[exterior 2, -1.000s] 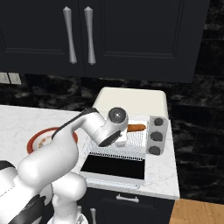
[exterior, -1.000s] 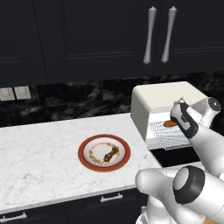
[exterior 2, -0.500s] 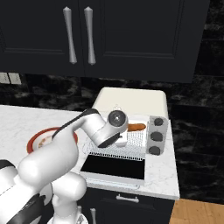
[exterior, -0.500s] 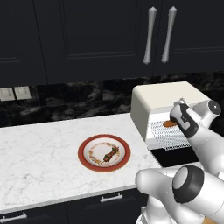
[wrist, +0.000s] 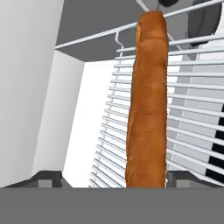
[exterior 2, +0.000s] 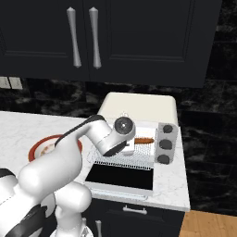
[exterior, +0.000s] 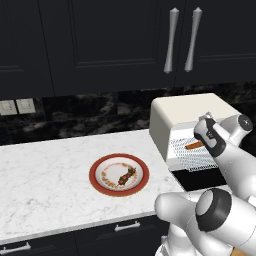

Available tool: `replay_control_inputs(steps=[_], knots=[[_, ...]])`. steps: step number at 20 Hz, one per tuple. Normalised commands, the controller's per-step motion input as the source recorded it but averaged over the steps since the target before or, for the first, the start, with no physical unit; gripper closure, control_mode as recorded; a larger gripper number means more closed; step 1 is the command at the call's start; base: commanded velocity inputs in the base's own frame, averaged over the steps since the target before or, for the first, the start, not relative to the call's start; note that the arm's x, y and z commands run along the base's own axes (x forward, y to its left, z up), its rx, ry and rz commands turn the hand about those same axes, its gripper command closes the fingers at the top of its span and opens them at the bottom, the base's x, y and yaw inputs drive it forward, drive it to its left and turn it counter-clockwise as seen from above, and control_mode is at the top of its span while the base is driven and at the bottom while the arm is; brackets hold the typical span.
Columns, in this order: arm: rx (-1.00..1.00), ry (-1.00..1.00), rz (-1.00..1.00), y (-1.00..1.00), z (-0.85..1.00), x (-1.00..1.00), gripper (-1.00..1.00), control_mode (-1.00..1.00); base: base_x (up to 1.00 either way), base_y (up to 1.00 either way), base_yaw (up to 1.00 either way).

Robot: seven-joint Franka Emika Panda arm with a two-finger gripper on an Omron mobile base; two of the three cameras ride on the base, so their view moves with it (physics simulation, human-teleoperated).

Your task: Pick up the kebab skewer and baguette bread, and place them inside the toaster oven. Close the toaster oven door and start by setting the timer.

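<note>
Jaws: gripper [wrist: 113,179] stood wide open, one dark tip [wrist: 48,178] on each side of the loaf w/ a gap; nothing clamped.
Baguette bread [wrist: 148,100]: lay lengthwise on the wire rack [wrist: 192,109] inside the toaster oven [exterior: 187,112], running between the two tips and away from the hand; seen as an orange-brown strip [exterior: 194,145] on the rack from the left base view.
Kebab skewer [exterior: 125,176]: lay on the red-rimmed plate [exterior: 95,172], well apart from the oven, to its left on the table [exterior: 45,175].
Toaster oven door [exterior 2: 121,178]: dropped open, flat, dark glass facing up in front of the oven.
Rack: pulled partway out over the door.
Knobs [exterior 2: 165,144]: three grey, stacked on the oven's right panel in the right base view.
Arm: wrist [exterior 2: 124,126] sat at the oven mouth, hand reaching in over the rack.
Behind: dark cabinets w/ two bar handles [exterior: 171,40] above; black marbled backsplash [exterior: 90,112].
</note>
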Motion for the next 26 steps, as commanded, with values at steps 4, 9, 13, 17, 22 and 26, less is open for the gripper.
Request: replay_control_inputs(steps=[4,9,13,17,22,26], knots=[[0.00,0.00,0.00,0.00,0.05,-0.19,-1.00,-1.00,0.00,0.00,0.00],[0.00,0.03,0.00,0.00,0.31,-0.60,-1.00,-1.00,0.00,0.00,0.00],[0.00,0.10,0.04,0.50,0.13,-0.45,-1.00,-1.00,0.00,0.00,0.00],[0.00,0.15,0.15,0.78,0.00,-0.29,-1.00,-1.00,0.00,0.00,0.00],[0.00,0.15,0.18,0.91,0.00,-0.12,-1.00,-1.00,0.00,0.00,0.00],[0.00,0.09,0.17,1.00,0.00,0.00,-1.00,-1.00,0.00,0.00,0.00]])
